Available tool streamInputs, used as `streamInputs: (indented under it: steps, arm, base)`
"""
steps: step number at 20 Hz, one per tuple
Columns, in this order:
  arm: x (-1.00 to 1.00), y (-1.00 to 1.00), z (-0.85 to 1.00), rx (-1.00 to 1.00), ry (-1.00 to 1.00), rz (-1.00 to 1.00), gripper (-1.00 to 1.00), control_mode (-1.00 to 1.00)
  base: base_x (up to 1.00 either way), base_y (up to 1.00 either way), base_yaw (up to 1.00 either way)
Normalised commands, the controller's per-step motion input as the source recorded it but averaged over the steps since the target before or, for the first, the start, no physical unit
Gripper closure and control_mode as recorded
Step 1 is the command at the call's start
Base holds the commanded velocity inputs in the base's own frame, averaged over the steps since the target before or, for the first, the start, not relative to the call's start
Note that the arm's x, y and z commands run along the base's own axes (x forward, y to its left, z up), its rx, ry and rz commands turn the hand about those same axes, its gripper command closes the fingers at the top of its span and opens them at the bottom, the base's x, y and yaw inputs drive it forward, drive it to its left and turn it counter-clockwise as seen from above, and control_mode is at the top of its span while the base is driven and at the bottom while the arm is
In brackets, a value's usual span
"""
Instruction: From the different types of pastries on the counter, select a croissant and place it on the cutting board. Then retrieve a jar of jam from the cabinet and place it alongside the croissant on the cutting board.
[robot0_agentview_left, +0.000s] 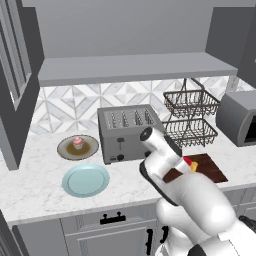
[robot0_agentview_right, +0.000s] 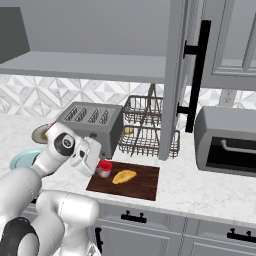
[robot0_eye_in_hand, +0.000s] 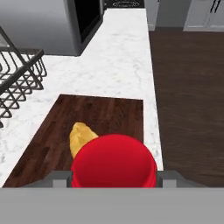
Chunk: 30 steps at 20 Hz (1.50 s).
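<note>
My gripper (robot0_eye_in_hand: 113, 177) is shut on the jar of jam (robot0_eye_in_hand: 113, 161), whose red lid sits between the two fingertips (robot0_eye_in_hand: 61, 177). The jar (robot0_agentview_right: 104, 167) hangs low over the left end of the dark cutting board (robot0_agentview_right: 142, 182); I cannot tell whether it touches the wood. The golden croissant (robot0_agentview_right: 124, 176) lies on the board just right of the jar, partly hidden behind the lid in the hand view (robot0_eye_in_hand: 81, 138). The pink-frosted cupcake (robot0_agentview_left: 77, 142) stands on a brown plate (robot0_agentview_left: 75, 150) far left on the marble counter (robot0_agentview_left: 35, 185). The grey cabinet shelf (robot0_agentview_left: 135, 67) runs above.
A toaster (robot0_agentview_left: 127, 131) stands just left of the board, a two-tier wire basket (robot0_agentview_right: 145, 132) behind it. An open cabinet door (robot0_agentview_right: 175, 75) with a black handle hangs above the basket. A toaster oven (robot0_agentview_right: 227, 142) is at right, a light-blue plate (robot0_agentview_left: 86, 180) front left.
</note>
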Motion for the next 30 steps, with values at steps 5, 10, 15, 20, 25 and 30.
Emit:
streamInputs:
  steps: [5, 10, 15, 20, 25, 30]
  arm:
    - [0.14, 0.00, -0.30, 0.03, 0.04, 0.00, 1.00, -1.00]
    - [0.18, -0.04, -0.17, -0.05, 0.00, 0.00, 1.00, -1.00]
    - [0.19, -0.03, -0.06, 0.00, 0.00, 0.00, 1.00, -1.00]
    - [0.00, 0.00, 0.00, -0.01, 0.00, 0.00, 1.00, -1.00]
    - [0.00, 0.00, 0.00, 0.00, 0.00, 0.00, -1.00, -1.00]
    - [0.00, 0.00, 0.00, 0.00, 0.00, 0.00, -1.00, -1.00]
  base:
    - [0.00, 0.00, 0.00]
    - [0.00, 0.00, 0.00]
    - [0.00, 0.00, 0.00]
    - [0.00, 0.00, 0.00]
    - [0.00, 0.00, 0.00]
    - [0.00, 0.00, 0.00]
